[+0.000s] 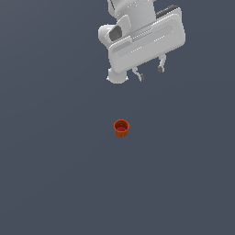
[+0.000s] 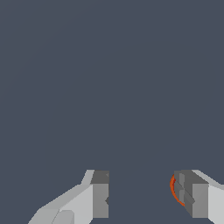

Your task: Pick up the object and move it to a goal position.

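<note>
The object, a small orange-red cup (image 1: pixel 121 128), stands upright on the dark grey floor near the middle of the exterior view, its darker red inside showing. My white gripper (image 1: pixel 150 73) hangs high above the floor, well apart from the cup, toward the top of the exterior view. It is open and empty. In the wrist view the two fingers are spread wide around the gripper's middle (image 2: pixel 142 194). A thin orange arc of the cup (image 2: pixel 173 191) shows beside one fingertip (image 2: pixel 189 192), mostly hidden behind it.
The flat dark grey floor (image 1: pixel 55 174) fills both views. No other objects or edges show.
</note>
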### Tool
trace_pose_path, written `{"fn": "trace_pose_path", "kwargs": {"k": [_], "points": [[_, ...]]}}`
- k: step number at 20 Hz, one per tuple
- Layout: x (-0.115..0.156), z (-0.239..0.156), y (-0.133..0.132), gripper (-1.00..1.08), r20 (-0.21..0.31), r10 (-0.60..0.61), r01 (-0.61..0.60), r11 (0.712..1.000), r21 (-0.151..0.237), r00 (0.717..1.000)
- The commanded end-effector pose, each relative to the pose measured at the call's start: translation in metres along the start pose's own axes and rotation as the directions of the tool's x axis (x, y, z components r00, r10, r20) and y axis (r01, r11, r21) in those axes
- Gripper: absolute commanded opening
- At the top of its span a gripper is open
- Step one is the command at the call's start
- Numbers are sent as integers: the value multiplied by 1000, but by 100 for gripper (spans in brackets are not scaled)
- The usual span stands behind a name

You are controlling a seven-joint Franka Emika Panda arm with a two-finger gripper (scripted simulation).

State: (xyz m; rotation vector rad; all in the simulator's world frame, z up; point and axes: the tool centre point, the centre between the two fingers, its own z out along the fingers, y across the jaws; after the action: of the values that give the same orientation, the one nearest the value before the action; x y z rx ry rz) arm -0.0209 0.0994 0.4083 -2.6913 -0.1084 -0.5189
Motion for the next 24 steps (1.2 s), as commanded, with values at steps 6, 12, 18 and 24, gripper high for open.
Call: {"fn": "trace_pose_path", "kwargs": {"k": [6, 12, 18, 24], "points": [[-5, -37, -63, 28, -99, -78, 83, 995, 54, 992], [-16, -49, -107, 28, -161, -143, 154, 986, 63, 977], [-30, -43, -142, 28, -205, -206, 220, 974, 47, 957], [-46, -20, -163, 28, -229, -265, 275, 961, 12, 937]]}}
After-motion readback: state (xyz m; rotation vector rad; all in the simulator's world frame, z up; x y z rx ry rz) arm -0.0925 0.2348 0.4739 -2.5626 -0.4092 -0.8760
